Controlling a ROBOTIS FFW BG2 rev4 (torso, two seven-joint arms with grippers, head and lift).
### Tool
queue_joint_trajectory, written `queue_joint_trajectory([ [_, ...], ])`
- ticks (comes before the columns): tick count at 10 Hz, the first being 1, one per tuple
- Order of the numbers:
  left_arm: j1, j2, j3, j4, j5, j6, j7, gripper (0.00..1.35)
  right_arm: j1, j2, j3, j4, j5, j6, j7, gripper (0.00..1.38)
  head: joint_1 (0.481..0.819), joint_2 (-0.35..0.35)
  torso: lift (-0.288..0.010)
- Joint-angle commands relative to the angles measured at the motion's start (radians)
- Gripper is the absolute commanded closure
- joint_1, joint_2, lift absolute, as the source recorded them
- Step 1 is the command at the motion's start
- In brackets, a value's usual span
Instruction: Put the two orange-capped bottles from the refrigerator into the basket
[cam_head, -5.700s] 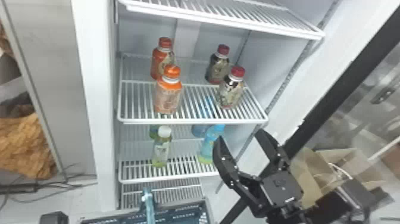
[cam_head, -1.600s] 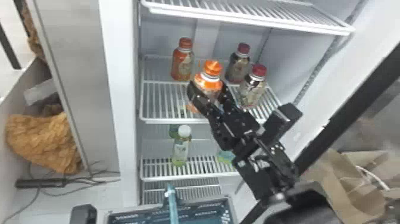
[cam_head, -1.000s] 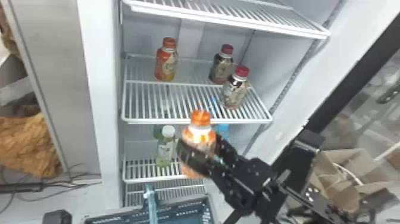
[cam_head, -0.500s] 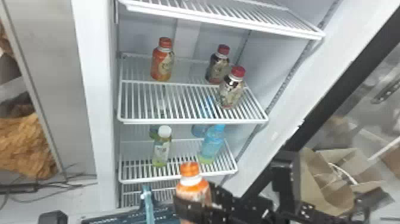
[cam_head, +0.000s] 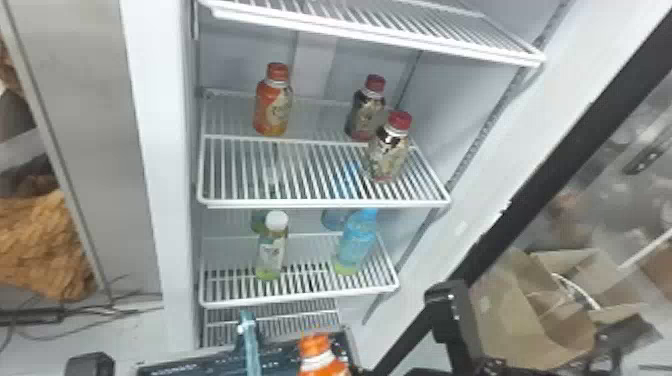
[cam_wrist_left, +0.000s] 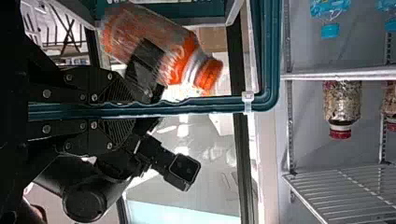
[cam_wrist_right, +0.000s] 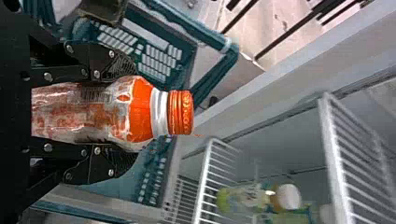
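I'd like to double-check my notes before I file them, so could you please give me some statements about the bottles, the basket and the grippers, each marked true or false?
1. The right gripper holds an orange-capped bottle. True.
2. Two orange-capped bottles stand on the refrigerator shelves. False: just one shelf bottle has an orange cap.
3. The left gripper has the basket's rim between its fingers. True.
4. The white-capped bottle lies on its side. False: it stands upright.
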Motion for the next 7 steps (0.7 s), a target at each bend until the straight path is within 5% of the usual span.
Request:
queue_joint_trajectory([
  [1, -0.002, 0.001, -0.002, 0.000, -0.001, 0.000, 0.000, 1.21, -0.050, -0.013, 0.029, 0.051, 0.015, 0.061, 0.020, 0.87, 0.695, -0.350, -0.040],
  [2, -0.002, 0.001, -0.004, 0.000, 0.001, 0.000, 0.000, 1.21, -0.057, -0.013, 0.033, 0.056, 0.029, 0.066, 0.027, 0.67, 0.695, -0.350, -0.040],
  [4, 0.000, 0.001, 0.000, 0.000, -0.001, 0.000, 0.000, 1.21, -0.069, -0.013, 0.031, 0.054, 0.041, 0.053, 0.027, 0.05, 0.695, -0.350, -0.040],
  [7, 0.003, -0.001, 0.004, 0.000, 0.001, 0.000, 0.000, 1.21, -0.069, -0.012, 0.027, 0.037, 0.053, -0.045, 0.027, 0.09, 0.695, -0.350, -0.040],
])
